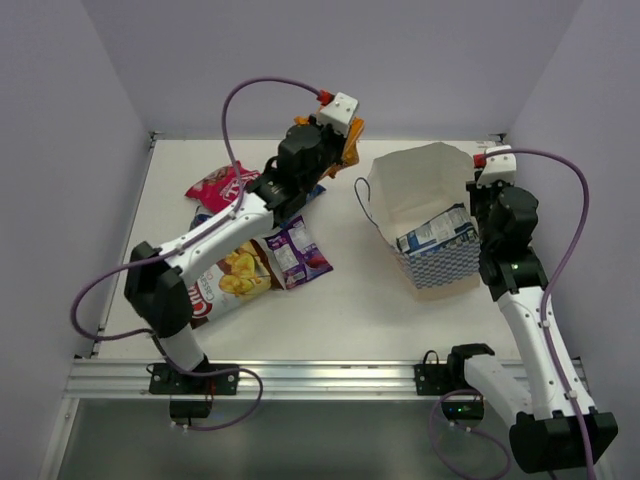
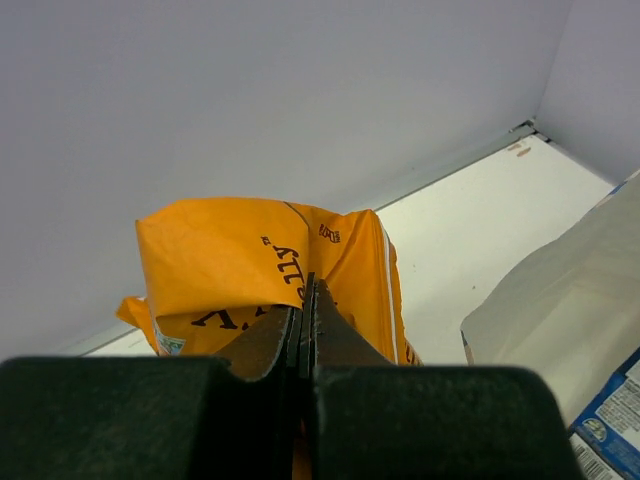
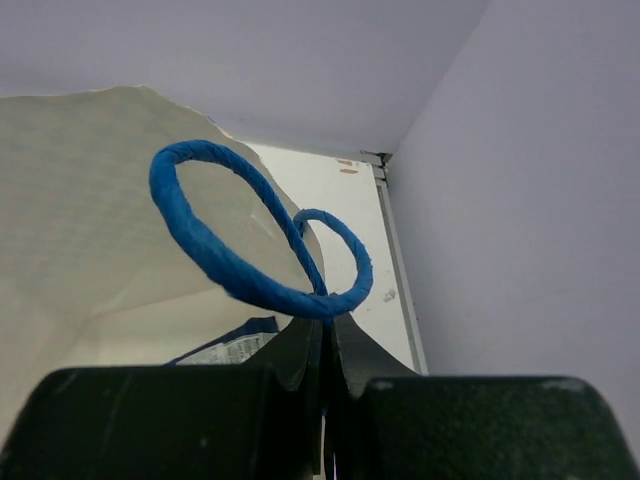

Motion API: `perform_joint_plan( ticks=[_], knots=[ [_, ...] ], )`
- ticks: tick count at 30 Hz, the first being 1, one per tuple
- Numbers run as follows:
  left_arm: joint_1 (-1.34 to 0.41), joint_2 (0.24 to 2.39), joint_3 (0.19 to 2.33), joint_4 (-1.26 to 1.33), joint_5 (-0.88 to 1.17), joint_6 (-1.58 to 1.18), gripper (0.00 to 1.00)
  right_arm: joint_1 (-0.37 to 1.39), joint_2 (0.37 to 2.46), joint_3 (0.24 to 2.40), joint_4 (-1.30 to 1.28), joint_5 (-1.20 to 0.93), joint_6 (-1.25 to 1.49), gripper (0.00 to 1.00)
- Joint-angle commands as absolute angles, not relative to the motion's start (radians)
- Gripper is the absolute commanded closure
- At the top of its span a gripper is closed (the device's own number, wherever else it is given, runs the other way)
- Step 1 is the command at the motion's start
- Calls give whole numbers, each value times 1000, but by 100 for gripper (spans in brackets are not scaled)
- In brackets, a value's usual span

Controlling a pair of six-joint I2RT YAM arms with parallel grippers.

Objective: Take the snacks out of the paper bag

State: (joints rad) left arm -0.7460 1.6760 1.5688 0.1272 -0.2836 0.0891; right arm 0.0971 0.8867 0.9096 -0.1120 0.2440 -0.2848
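My left gripper [image 1: 340, 148] is shut on an orange snack packet [image 1: 353, 135], held in the air left of the paper bag; the left wrist view shows the packet [image 2: 260, 260] pinched between the jaws [image 2: 312, 292]. The checkered paper bag [image 1: 440, 265] stands open at the right with a blue-white packet [image 1: 435, 232] inside. My right gripper [image 1: 482, 170] is at the bag's far right rim, shut on its blue cord handle [image 3: 230, 262], with the jaws [image 3: 327, 322] closed on the cord. The bag's cream inside [image 3: 90, 200] and a packet [image 3: 232, 348] show below.
A pink-red packet [image 1: 218, 184], a purple packet [image 1: 297, 250] and a red-brown chips bag [image 1: 228, 282] lie on the table under the left arm. The bag's other handle [image 1: 361, 205] hangs on its left side. Walls close in on the back, left and right.
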Motion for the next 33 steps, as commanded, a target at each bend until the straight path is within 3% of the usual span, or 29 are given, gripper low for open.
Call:
perform_joint_plan(
  ticks=[1, 7, 14, 17, 18, 19, 24, 29, 33],
  knots=[
    [-732, 1765, 1690, 345, -213, 69, 100, 94, 847, 887, -66, 256, -267, 100],
    [-695, 1963, 1603, 592, -229, -114, 100, 94, 850, 873, -40, 209, -290, 100],
    [-652, 1985, 1255, 917, -147, -365, 99, 95, 844, 862, -31, 132, -345, 100],
    [-652, 1884, 1112, 904, -135, -409, 74, 95, 845, 870, -46, 88, -362, 100],
    [-652, 1852, 1082, 881, -137, -422, 60, 97, 845, 870, -51, 56, -368, 100],
    [-652, 1817, 1030, 852, -140, -434, 37, 97, 842, 870, -51, 43, -371, 100],
    [-652, 1525, 962, 573, -170, -370, 1, 103, 833, 902, -60, -18, -434, 100],
    [-653, 1358, 1087, 220, -92, -186, 0, 106, 853, 954, -55, -121, -514, 100],
    [-655, 1278, 1137, 121, -8, -144, 0, 115, 879, 988, -68, -181, -566, 100]
  ],
)
